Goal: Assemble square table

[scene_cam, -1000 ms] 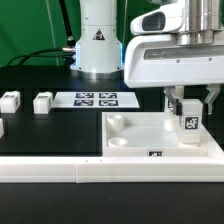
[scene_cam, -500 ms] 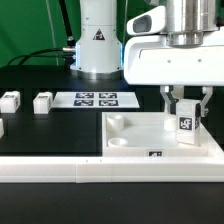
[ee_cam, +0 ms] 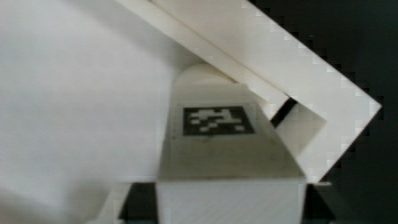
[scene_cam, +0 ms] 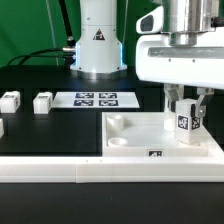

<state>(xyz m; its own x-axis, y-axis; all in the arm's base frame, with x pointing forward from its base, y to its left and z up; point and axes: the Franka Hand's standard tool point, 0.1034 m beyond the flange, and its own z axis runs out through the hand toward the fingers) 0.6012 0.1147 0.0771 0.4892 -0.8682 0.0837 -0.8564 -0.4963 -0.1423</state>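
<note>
The claw (scene_cam: 186, 120) is clenched on a tagged table leg (scene_cam: 186, 127), its long axis upright, pointing at six o'clock into the four-o'clock corner of the square tabletop (scene_cam: 135, 137).

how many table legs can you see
4: one leg in the gripper over the slab, two side by side on the table at the exterior view's left, one cut off at its left edge.

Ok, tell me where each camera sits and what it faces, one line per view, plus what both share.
Exterior view: off the arm, low over the black table, facing the arm base; the gripper shows.
Wrist view: on the wrist, looking along the gripper at the leg and slab; fingers not clearly seen.
Shared: the tagged leg, upright at the slab corner.
</note>
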